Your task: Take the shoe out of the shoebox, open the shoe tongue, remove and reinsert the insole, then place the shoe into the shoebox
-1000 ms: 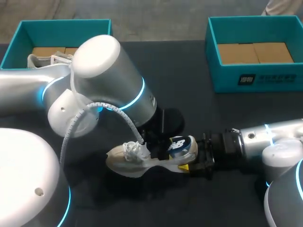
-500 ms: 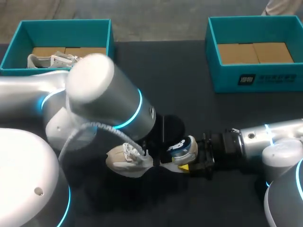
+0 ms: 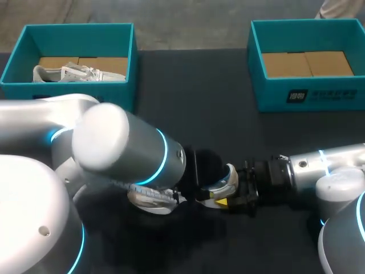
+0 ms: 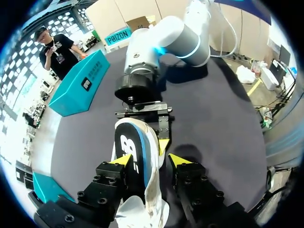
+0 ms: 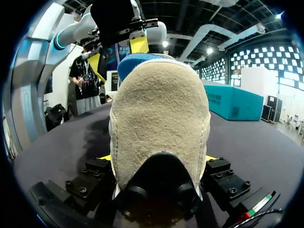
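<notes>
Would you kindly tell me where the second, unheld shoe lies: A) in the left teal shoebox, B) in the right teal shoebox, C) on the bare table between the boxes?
A: in the head view the pale second shoe lies inside the left shoebox, while the right shoebox shows only its cardboard floor.
</notes>
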Controlling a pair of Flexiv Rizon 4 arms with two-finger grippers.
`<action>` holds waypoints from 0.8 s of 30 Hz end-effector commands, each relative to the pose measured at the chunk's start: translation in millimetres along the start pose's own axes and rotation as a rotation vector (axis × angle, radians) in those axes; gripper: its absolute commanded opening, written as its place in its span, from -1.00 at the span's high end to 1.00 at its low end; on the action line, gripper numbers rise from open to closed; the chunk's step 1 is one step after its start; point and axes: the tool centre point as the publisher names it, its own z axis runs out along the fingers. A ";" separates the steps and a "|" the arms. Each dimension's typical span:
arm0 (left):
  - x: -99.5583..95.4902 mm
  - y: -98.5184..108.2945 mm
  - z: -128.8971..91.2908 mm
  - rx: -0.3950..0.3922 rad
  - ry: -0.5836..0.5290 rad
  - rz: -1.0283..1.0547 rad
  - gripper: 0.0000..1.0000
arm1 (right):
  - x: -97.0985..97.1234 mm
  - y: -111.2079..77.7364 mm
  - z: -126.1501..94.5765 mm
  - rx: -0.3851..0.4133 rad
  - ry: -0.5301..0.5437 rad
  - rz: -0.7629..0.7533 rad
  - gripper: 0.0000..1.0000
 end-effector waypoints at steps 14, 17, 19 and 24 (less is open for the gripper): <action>2.3 -12.9 24.2 -0.031 -0.266 -0.067 0.12 | 0.2 -1.0 1.4 0.003 -0.001 0.000 1.00; -1.5 -12.6 25.4 -0.032 -0.302 -0.080 0.12 | 0.2 -1.0 1.4 0.003 -0.001 0.000 1.00; -4.0 -12.8 25.0 -0.023 -0.314 -0.090 0.14 | 0.2 -1.0 1.4 0.003 -0.001 0.000 1.00; -9.0 -12.8 26.5 -0.027 -0.357 -0.095 0.17 | 0.2 -1.0 1.4 0.003 -0.001 0.000 1.00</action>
